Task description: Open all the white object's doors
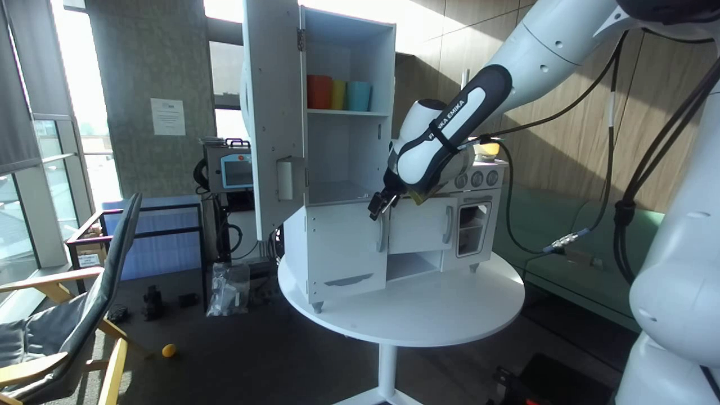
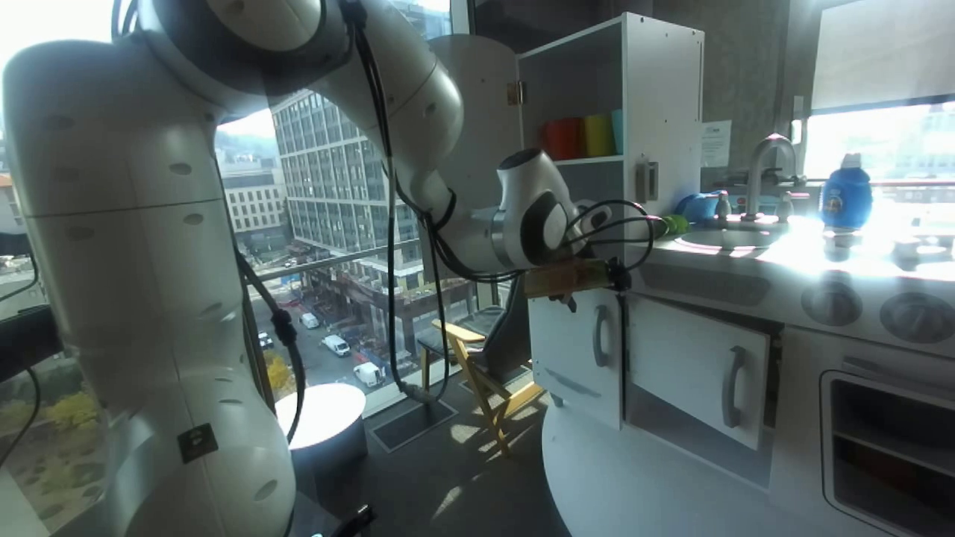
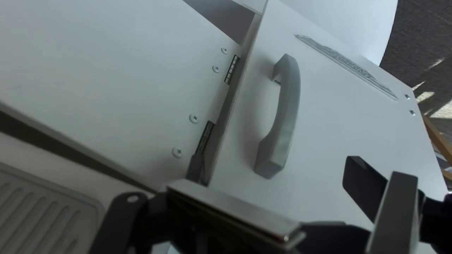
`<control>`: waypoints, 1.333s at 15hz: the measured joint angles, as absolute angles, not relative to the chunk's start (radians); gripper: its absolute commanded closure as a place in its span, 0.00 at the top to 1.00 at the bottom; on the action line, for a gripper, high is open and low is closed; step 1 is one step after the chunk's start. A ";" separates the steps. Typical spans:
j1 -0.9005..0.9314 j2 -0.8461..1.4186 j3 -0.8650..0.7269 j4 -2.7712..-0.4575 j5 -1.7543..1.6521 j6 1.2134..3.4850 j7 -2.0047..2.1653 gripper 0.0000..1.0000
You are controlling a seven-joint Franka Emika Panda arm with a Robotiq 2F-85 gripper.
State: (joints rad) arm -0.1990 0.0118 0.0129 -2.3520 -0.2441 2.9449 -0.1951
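Note:
The white object is a toy kitchen with a tall cabinet (image 1: 371, 152). Its tall upper door (image 1: 275, 124) stands wide open. Its lower door (image 1: 343, 242) looks shut and has a curved grey handle (image 3: 287, 113), seen also in an exterior view (image 2: 600, 335). The middle door (image 2: 697, 365) stands ajar, its hinges showing in the wrist view. The windowed oven door (image 1: 472, 228) looks shut. My gripper (image 1: 381, 203) is open and empty in front of the lower door's upper part. In the wrist view (image 3: 275, 169) its fingers are spread either side of the handle's near end, seemingly not touching it.
The kitchen stands on a round white table (image 1: 439, 315). Several coloured cups (image 1: 337, 94) sit on the cabinet shelf. A sink tap (image 2: 765, 168) and blue bottle (image 2: 845, 194) stand on the countertop. A chair (image 1: 84, 304) is on the floor nearby.

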 measured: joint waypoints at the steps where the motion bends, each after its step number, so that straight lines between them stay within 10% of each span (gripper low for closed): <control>1: -0.199 -0.005 0.018 -2.369 -0.179 2.937 -0.275 1.00; 14: 0.083 -0.444 -0.065 -2.542 0.115 2.277 -0.736 1.00; 20: 0.086 -0.484 -0.060 -2.517 0.039 2.409 -0.637 1.00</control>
State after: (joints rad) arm 0.0858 -0.4840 -0.0596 -2.5167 0.0386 2.4088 -0.6371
